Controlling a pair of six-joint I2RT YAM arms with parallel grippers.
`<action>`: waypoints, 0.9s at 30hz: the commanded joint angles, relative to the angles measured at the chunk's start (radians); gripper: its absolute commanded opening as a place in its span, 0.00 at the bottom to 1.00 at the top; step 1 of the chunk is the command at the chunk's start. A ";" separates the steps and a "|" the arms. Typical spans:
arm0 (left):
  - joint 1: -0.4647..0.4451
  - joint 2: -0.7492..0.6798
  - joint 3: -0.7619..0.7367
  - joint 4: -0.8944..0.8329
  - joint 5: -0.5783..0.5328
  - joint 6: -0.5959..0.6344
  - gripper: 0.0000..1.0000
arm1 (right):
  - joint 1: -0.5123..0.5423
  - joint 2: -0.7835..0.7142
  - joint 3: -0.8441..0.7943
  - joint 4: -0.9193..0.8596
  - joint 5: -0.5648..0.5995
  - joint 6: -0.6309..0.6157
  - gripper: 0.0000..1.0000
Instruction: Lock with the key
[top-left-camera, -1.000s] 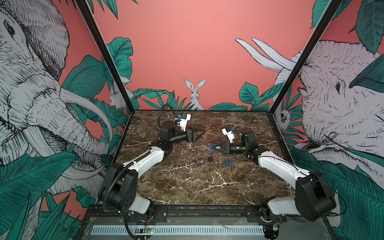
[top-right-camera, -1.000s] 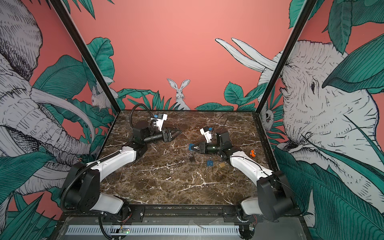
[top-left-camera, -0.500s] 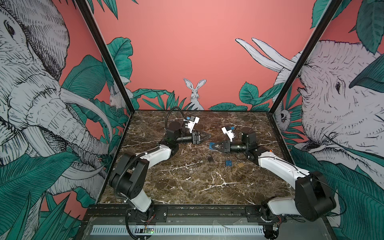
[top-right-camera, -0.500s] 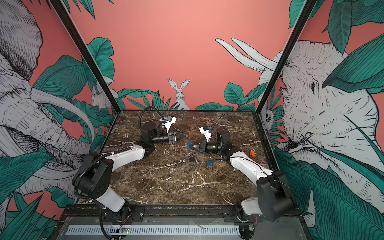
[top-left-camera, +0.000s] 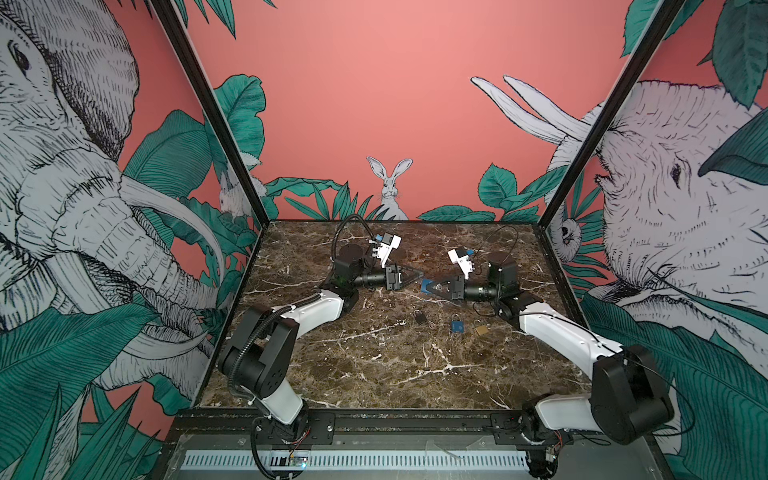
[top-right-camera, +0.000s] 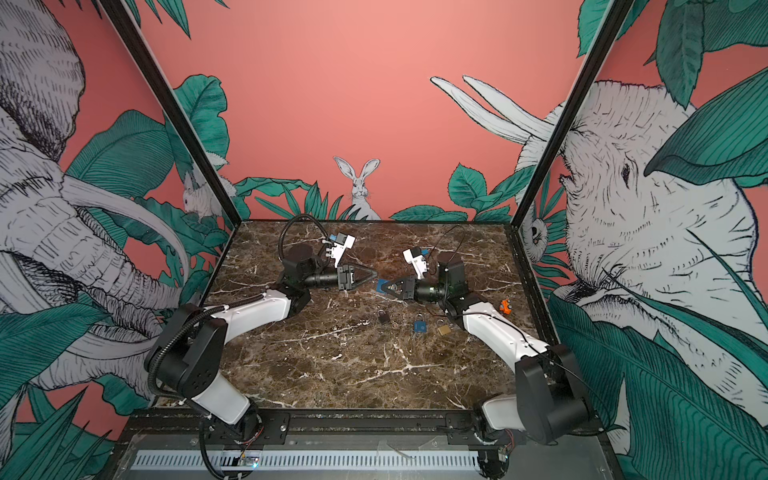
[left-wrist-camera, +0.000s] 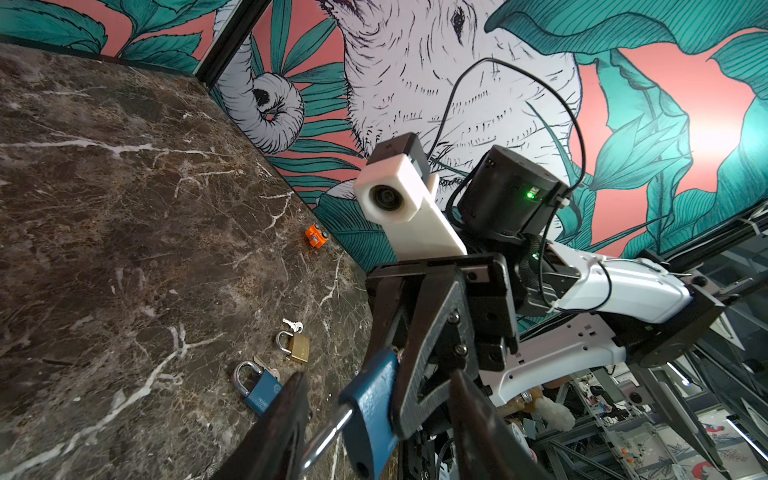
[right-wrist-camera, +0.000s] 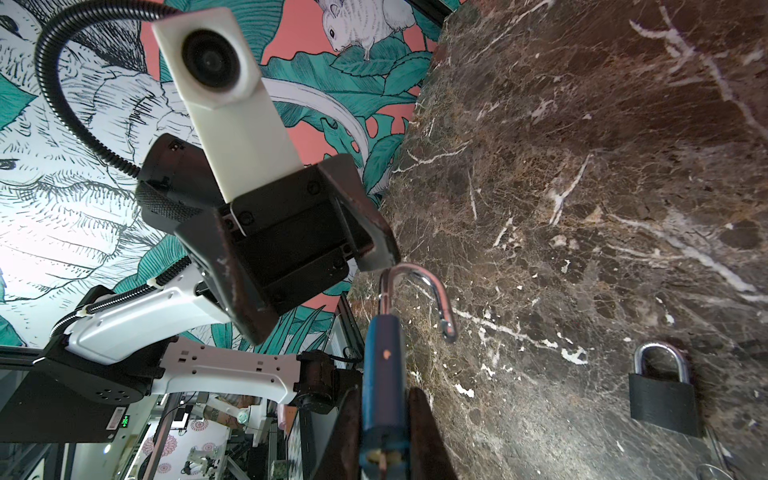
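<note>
My right gripper (right-wrist-camera: 384, 440) is shut on the body of a blue padlock (right-wrist-camera: 382, 374) held above the table, and its silver shackle (right-wrist-camera: 419, 286) stands swung open. In both top views the lock (top-left-camera: 426, 286) hangs between the two arms. My left gripper (left-wrist-camera: 374, 440) is open, with one finger (left-wrist-camera: 282, 419) beside the shackle (left-wrist-camera: 328, 436) and the other past the lock body (left-wrist-camera: 372, 407). In a top view its tips (top-right-camera: 375, 275) meet the lock. A small silver key (left-wrist-camera: 293, 325) lies by a brass padlock (left-wrist-camera: 300, 348).
On the marble table (top-left-camera: 374, 374) lie a black padlock (top-left-camera: 420, 318), a second blue padlock (top-left-camera: 457, 326) and the brass one (top-left-camera: 481, 330). An orange toy (top-right-camera: 505, 306) sits near the right wall. The black padlock (right-wrist-camera: 663, 399) lies under the held lock.
My left arm has swung right across the table to the held padlock, and its jaws have narrowed. The right gripper has kept its place and its grip.
</note>
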 joint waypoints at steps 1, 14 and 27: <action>-0.005 -0.031 -0.016 -0.004 -0.014 0.027 0.62 | -0.004 -0.031 0.054 0.038 -0.048 -0.010 0.00; -0.011 0.024 -0.009 0.054 0.035 -0.044 0.26 | -0.014 -0.051 0.073 0.000 -0.003 -0.034 0.00; -0.011 -0.030 -0.046 0.008 0.040 -0.017 0.24 | -0.028 -0.057 0.081 -0.010 0.013 -0.077 0.00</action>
